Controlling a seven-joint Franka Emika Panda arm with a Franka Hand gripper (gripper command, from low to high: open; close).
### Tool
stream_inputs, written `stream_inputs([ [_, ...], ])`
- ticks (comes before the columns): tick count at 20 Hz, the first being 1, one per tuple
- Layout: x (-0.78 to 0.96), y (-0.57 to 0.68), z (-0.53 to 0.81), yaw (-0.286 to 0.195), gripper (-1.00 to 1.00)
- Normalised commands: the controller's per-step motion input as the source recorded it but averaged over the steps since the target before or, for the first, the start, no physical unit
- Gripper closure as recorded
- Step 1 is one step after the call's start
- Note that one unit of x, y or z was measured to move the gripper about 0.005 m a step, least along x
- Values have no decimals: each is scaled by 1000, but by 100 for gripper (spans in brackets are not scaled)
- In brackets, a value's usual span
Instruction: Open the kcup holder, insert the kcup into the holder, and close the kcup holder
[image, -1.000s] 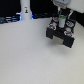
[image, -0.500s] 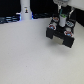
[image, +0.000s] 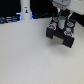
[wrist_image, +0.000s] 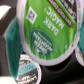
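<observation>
pod over the kcup holder, label in full view

the wrist view is nearly filled by the kcup (wrist_image: 47, 31), seen lid-on: a green foil top inside a white rim, printed in white with "dark magic" running sideways, a small white square logo near one edge, and a round badge that seems to read "green mountain", though the small lettering is too soft to be sure. dark shapes at the two sides of the pod are probably the fingers of the end effector (wrist_image: 46, 33), both cut off by the frame; it looks clenched on the pod, which sits between them. beneath and beside it lie more pods in the kcup holder (wrist_image: 15, 30), among them one with a teal and white lid (wrist_image: 26, 69) whose print cannot be read, and a reddish sliver at the frame edge.

in the exterior view the black kcup holder (image: 62, 34) stands on the pale surface (image: 30, 57) toward the exterior view's right, with blurred specks of colour in the slots. the arm comes down from the top edge and the end effector (image: 62, 19) hangs over the holder; the pod itself is too small and blurred to pick out there. a tall white bottle-shaped object (image: 25, 8) stands at the back, toward the exterior view's left, against a dark background whose detail is lost.
</observation>
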Motion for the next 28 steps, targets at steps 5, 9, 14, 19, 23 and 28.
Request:
stream_inputs([
  [5,17,34,12,11,100],
  [9,78,105,-179,31,100],
  [14,89,98,-159,28,100],
  [19,116,127,-141,27,100],
  [23,122,146,-30,39,-100],
  [28,115,139,135,61,-100],
])
